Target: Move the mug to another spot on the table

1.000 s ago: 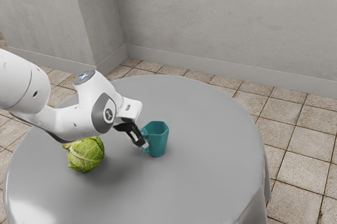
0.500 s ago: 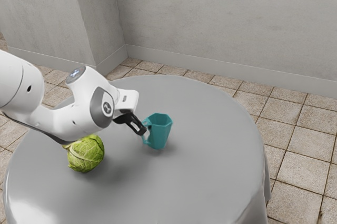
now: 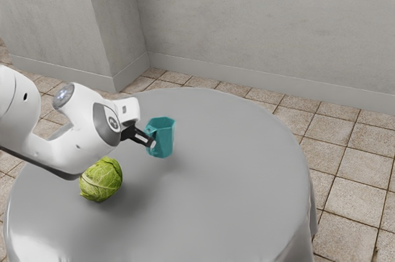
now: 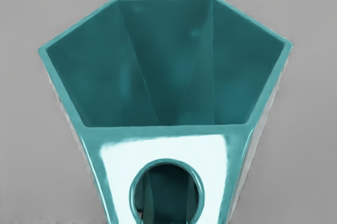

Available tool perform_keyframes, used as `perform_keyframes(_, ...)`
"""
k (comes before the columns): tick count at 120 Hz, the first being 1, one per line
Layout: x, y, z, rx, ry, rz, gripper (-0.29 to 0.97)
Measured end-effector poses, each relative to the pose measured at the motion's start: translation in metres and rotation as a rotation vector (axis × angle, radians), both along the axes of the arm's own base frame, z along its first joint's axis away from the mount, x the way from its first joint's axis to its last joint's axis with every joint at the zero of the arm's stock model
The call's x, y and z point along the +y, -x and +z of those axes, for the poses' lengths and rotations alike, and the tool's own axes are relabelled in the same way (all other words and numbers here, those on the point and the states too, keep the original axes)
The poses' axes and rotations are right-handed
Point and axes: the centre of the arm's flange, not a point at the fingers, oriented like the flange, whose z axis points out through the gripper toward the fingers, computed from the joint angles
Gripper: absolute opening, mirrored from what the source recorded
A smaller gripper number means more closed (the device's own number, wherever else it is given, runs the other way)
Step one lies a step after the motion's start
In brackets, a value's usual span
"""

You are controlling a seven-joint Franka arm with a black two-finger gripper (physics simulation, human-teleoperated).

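The cabbage [image 3: 100,179] is the one obstacle I see on the table [image 3: 247,200], sitting just beneath my arm [image 3: 68,142] near the tabletop's rim at the exterior view's left. From the mug [image 3: 163,135] held in my gripper [image 3: 149,142], bare grey surface runs wide toward the exterior view's right and the far rim; the walls [image 3: 278,21] stand well back.

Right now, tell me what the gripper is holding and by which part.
The gripper holds the teal mug by its handle, on the side facing the arm.
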Motion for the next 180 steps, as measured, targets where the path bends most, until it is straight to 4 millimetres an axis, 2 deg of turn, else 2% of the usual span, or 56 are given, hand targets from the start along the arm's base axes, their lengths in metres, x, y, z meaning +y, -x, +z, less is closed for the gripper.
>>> perform_keyframes(10, -0.007, -0.01, -0.002, -0.019, -0.008, 0.009, 0.02)
perform_keyframes(29, -0.001, -0.016, -0.01, -0.031, -0.026, 0.045, 0.02)
perform_keyframes(50, 0.005, -0.013, -0.025, -0.011, -0.034, 0.071, 0.03)
perform_keyframes(81, 0.004, -0.007, -0.035, 0.012, -0.029, 0.079, 0.09)
perform_keyframes(93, 0.001, -0.004, -0.037, 0.023, -0.019, 0.077, 0.17)
perform_keyframes(107, 0.001, -0.002, -0.036, 0.029, -0.006, 0.076, 0.29)
perform_keyframes(124, 0.002, -0.001, -0.034, 0.031, 0.003, 0.075, 0.37)
perform_keyframes(157, 0.002, -0.001, -0.032, 0.03, 0.01, 0.073, 0.43)
perform_keyframes(180, 0.001, 0.014, -0.011, 0.013, 0.026, 0.06, 0.47)
